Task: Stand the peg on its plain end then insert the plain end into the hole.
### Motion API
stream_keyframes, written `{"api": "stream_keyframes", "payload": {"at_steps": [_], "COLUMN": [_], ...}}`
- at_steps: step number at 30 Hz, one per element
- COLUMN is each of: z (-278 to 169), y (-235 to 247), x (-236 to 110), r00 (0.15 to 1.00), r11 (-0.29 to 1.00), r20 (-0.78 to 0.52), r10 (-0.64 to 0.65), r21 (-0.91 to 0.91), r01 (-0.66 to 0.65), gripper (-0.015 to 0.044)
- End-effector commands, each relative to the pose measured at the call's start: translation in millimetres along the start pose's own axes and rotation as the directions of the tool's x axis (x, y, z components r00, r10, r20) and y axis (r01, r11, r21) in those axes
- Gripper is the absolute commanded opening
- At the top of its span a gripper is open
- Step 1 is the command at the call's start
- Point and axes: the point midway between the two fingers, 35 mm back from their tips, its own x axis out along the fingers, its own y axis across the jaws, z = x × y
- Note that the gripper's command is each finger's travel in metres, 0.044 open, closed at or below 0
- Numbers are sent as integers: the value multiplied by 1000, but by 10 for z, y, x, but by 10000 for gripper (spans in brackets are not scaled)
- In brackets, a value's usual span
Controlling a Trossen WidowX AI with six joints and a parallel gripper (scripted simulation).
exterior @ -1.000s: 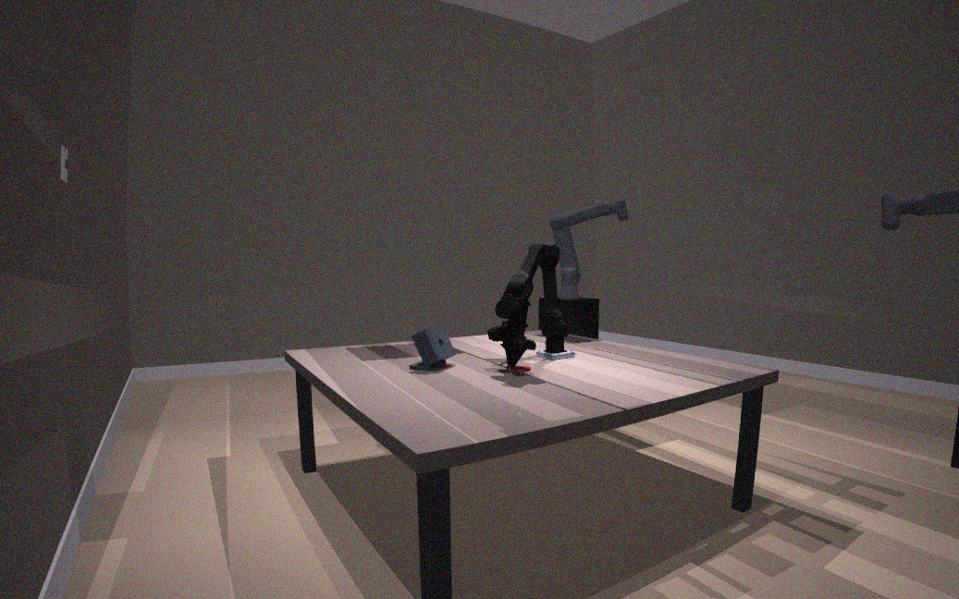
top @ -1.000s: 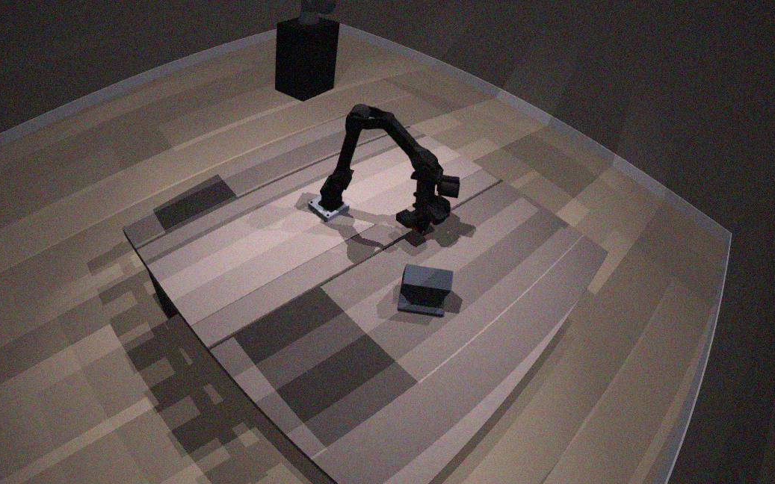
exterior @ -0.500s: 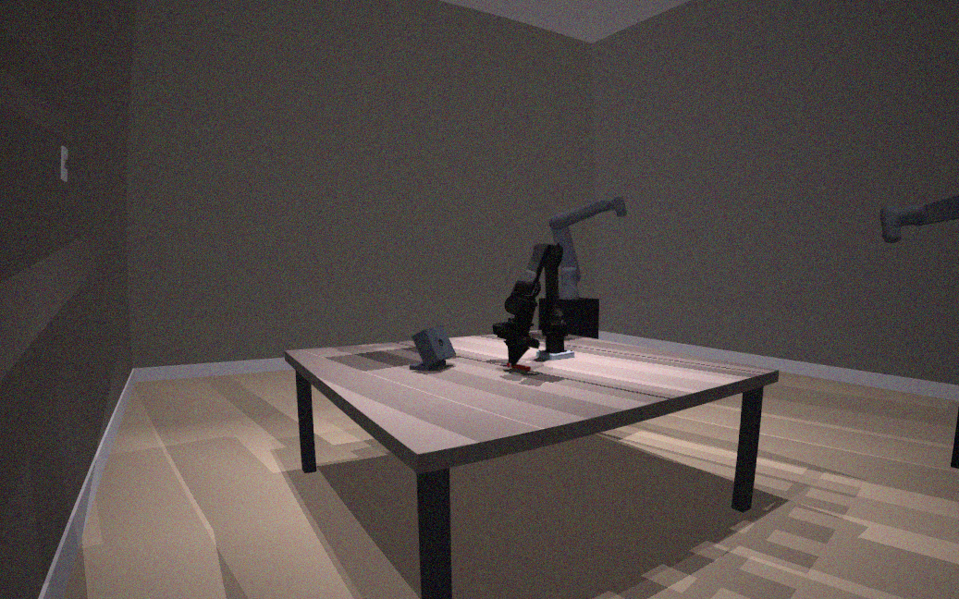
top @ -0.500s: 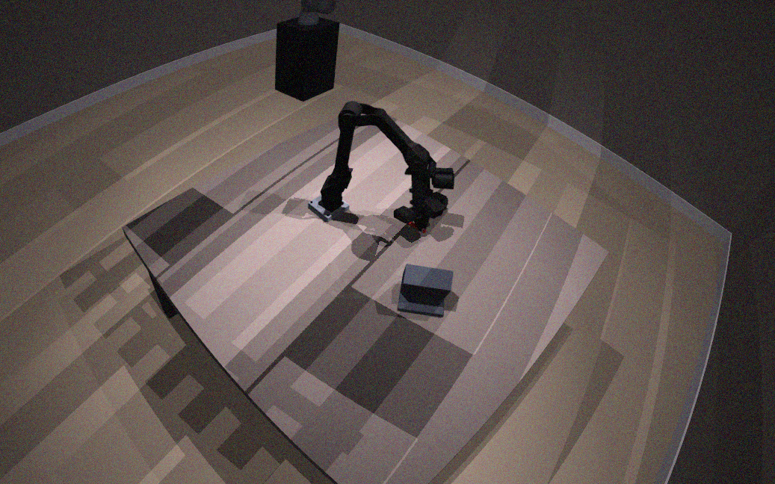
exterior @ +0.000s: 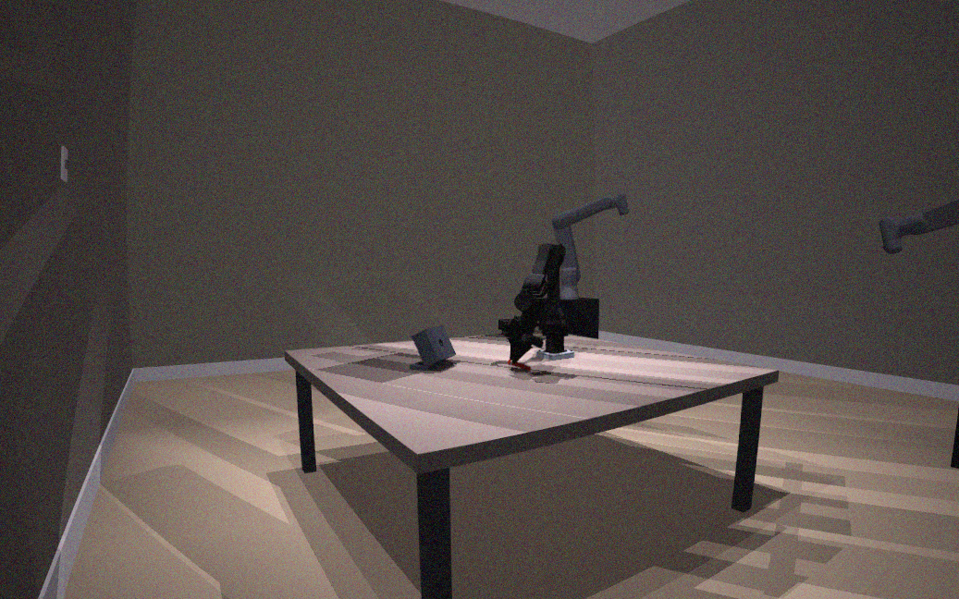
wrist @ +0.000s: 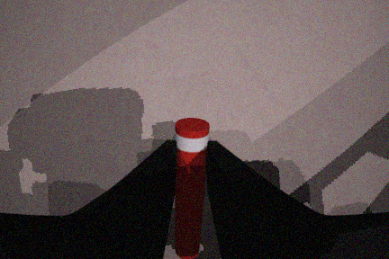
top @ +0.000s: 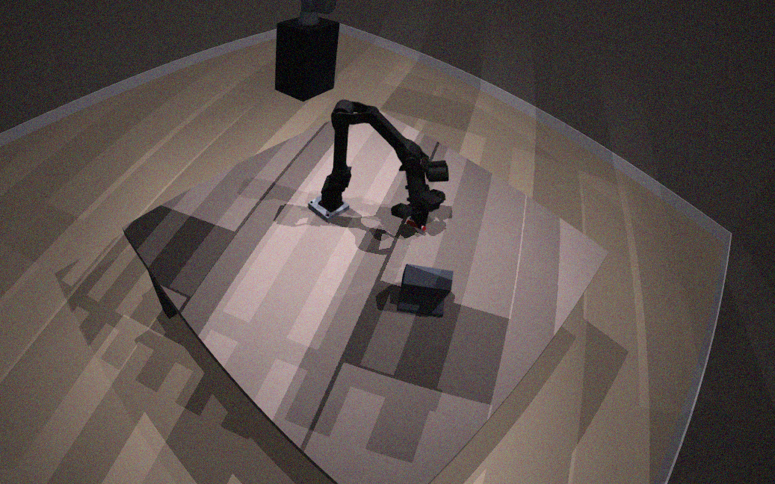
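- Presently the arm [top: 377, 123] arches from its base plate [top: 317, 211] on the worktop [exterior: 467, 435] and bends down, so that its jaws hang low over the surface, close to the base.
- Its jaws are closed on the red peg [wrist: 191, 189], gripping it along the shaft, as the wrist view shows; one dark finger [wrist: 139, 201] lies on each side of it.
- In that wrist view the white band [wrist: 193, 145] sits near the closer end of the peg, with a red cap past it; the plain end points away from the camera.
- From the exterior view only a small red bit of the peg [exterior: 520, 364] shows under the jaws, right at the worktop; whether it touches the surface cannot be told.
- A sloped panel [top: 426, 287] stands on the worktop apart from the jaws, in front of the arm; the exterior view shows a small dark hole [exterior: 436, 343] in its tilted face.
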Motion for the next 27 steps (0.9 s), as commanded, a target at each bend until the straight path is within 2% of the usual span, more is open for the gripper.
{"api": "stream_keyframes", "payload": {"at_steps": [1,27], "z": [-13,-120], "y": [-1,0], "x": [-28,-165], "r00": [999,966], "r11": [1000,1000], "r20": [37,258], "r10": [-1,-1], "r21": [2,3], "r01": [1,0], "gripper": [49,49]}}
